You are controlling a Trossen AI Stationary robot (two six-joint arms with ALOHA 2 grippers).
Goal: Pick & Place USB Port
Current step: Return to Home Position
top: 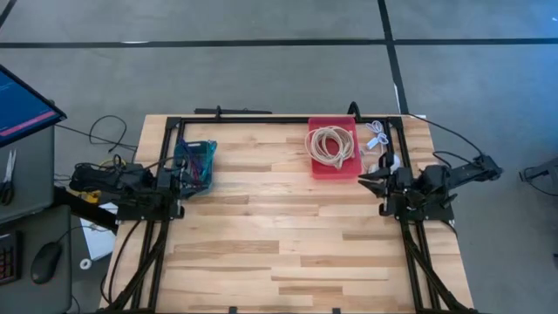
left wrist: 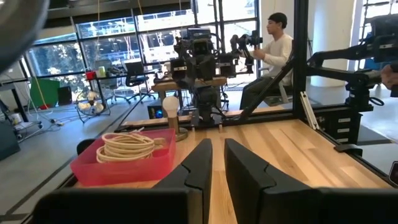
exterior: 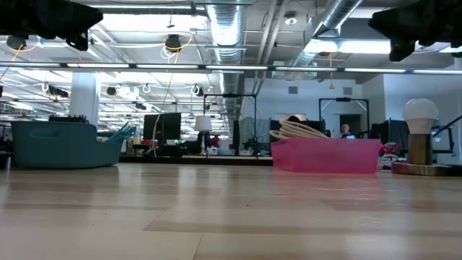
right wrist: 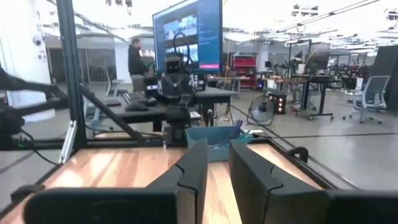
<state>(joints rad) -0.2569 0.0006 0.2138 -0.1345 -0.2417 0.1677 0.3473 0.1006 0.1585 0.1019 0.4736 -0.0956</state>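
Across the table [top: 288, 253] little looks at risk, though the left arm [top: 122, 181] sits hard by the blue bin [exterior: 61, 144] and might nudge it, while the right arm [top: 436, 181] could snag the loose white cables [top: 377, 135] beside the pink bin [exterior: 328, 155], where the cream-beige cable [top: 330, 144] lies coiled. Both arms are drawn back at opposite edges, above the wood. The left tool [left wrist: 217, 146] and right tool [right wrist: 217, 146] are each narrowly parted and hold nothing.

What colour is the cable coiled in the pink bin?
The cable is cream-beige; the high view shows it best.
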